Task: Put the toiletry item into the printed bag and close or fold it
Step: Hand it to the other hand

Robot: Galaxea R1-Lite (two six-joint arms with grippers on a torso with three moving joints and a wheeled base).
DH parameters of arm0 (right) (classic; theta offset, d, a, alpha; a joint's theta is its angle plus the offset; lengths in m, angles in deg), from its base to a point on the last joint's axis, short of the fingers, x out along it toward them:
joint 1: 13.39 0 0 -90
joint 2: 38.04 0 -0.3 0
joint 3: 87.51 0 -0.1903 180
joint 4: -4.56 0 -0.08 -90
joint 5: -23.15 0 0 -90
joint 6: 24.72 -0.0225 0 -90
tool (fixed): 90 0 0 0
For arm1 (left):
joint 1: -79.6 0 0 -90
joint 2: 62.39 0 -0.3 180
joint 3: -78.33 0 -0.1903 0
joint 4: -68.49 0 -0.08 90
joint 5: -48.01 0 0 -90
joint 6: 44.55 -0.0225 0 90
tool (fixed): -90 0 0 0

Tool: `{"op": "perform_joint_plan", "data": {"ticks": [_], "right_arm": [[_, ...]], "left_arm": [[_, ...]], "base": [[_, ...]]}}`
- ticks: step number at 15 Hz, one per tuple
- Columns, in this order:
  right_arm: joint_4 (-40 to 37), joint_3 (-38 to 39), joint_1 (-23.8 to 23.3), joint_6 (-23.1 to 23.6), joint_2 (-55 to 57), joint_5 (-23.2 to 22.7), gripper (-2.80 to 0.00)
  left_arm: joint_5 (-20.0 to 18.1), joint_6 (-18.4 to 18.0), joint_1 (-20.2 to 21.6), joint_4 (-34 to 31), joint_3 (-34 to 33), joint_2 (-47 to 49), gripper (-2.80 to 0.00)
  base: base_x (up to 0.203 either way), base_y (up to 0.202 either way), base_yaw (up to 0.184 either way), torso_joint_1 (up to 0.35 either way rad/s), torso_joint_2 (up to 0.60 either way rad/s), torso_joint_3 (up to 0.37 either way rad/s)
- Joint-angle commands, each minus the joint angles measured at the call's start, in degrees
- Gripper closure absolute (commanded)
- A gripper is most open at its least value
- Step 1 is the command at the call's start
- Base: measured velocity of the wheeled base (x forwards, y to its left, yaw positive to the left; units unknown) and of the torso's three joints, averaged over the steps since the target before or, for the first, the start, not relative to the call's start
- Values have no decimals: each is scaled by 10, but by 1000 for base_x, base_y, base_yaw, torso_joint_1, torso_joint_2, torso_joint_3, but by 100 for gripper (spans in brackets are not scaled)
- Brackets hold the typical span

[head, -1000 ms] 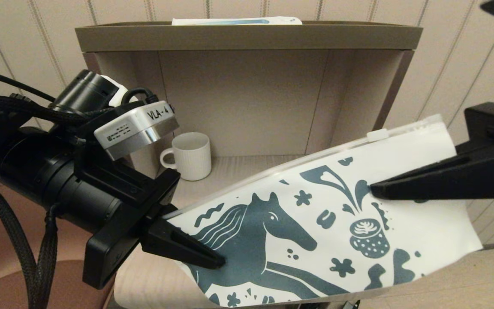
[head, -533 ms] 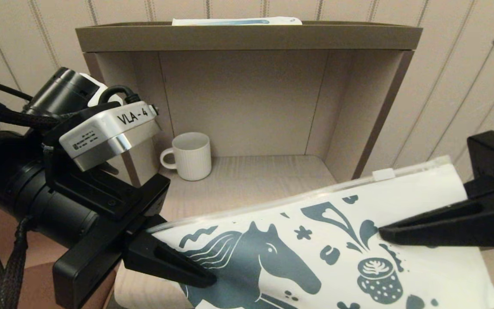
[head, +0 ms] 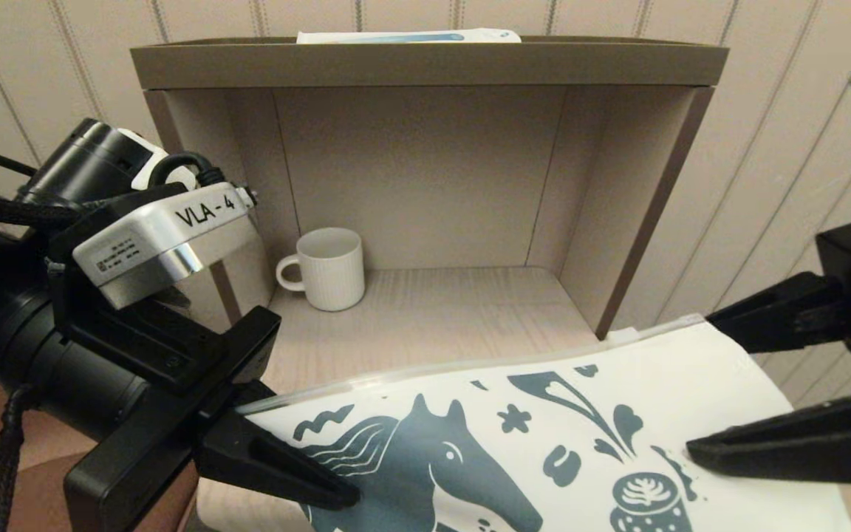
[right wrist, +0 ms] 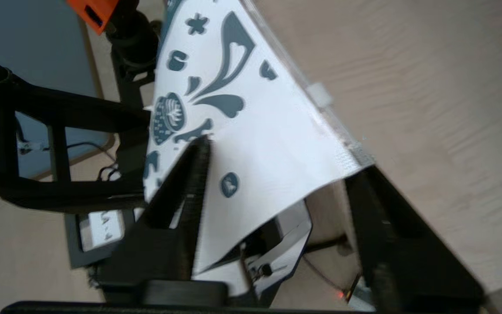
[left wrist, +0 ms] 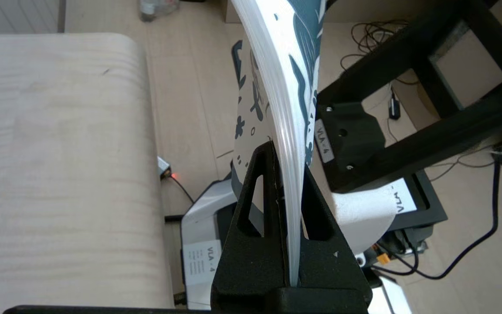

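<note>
Hanging in the air in front of the open shelf unit (head: 425, 66), the printed bag (head: 544, 436) is stretched out flat between the two arms, its horse and doodle print facing the head camera and its clear zip-strip edge (head: 470, 366) running along the top, with the small white slider tab near the right end. The toiletry item can be seen on top of the unit.

The left gripper (left wrist: 286, 174) is at the bag's left end, its fingers (left wrist: 255, 205) closed narrowly on the edge; the left wrist view shows the bag's thin layered edge pinched between the two black fingers and rising away from them. The right gripper (right wrist: 277, 170) is at the bag's right end with its fingers spread wide. One of them lies against the printed face beside the cup drawing, while the other stands apart by the zip-strip corner, which appears to rest against it. The bag's corner sags in the gap between them.

Behind the bag, a ribbed white mug (head: 329, 267) stands upright on the pale wood-grain tabletop (head: 433, 310) inside the shelf unit, toward its left wall, well apart from the bag. The toiletry item, a long white-and-blue box (head: 407, 35), lies on the top board of the unit. Striped wallpaper covers the wall behind.
</note>
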Motion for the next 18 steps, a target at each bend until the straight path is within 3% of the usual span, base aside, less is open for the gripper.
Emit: {"op": "perform_joint_plan", "data": {"ticks": [1,6,9,18], "right_arm": [[-15,-23,5,0,20,-4,-280],[-16,-32,-3,-18,18,-4,-280],[-17,-37,-19,-18,9,-2,-280],[-52,-64,40,-9,71,-4,-280]], "left_arm": [[-2,-4,-3,8,-11,-8,0],[23,-3,-6,88,-74,-19,0],[24,-3,-7,101,-80,-16,0],[42,-4,-18,122,-92,-13,0]], "base": [[0,0,0,0,0,0],[0,0,0,0,0,0],[0,0,0,0,0,0],[0,0,0,0,0,0]]}}
